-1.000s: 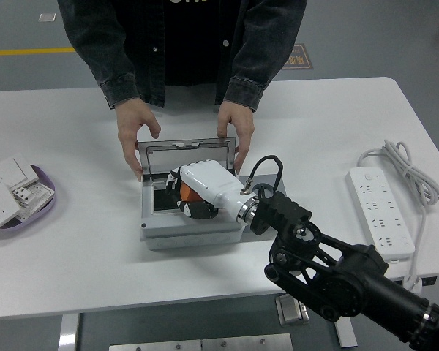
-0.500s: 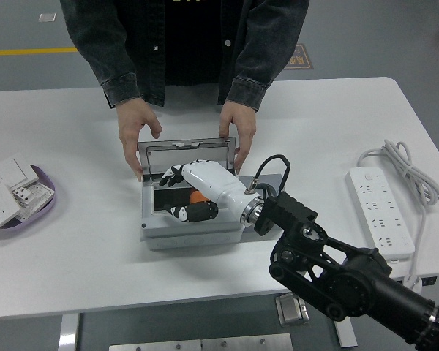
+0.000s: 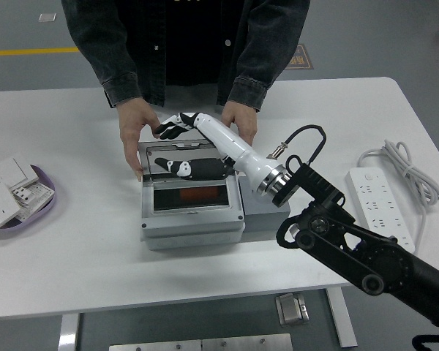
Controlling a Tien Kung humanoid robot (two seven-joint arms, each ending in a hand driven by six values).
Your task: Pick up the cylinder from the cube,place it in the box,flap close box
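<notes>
The grey box sits mid-table with its lid standing upright at the back. An orange cylinder lies inside the dark opening. My right hand reaches over the lid, its fingers spread beyond the lid's top edge and its thumb against the lid's inner face, holding nothing. A person's hands rest at the lid's two sides, the other hand just beyond my forearm. The grey cube stands just right of the box, partly under my right wrist. My left arm is out of sight.
A white power strip with its coiled cable lies at the right. A purple tray with white switch plates sits at the left edge. The person stands close against the far table edge.
My right hand has let go of the orange cylinder inside the box, risen out of it and moved back over the upright lid. The person's hands stay at the lid.
</notes>
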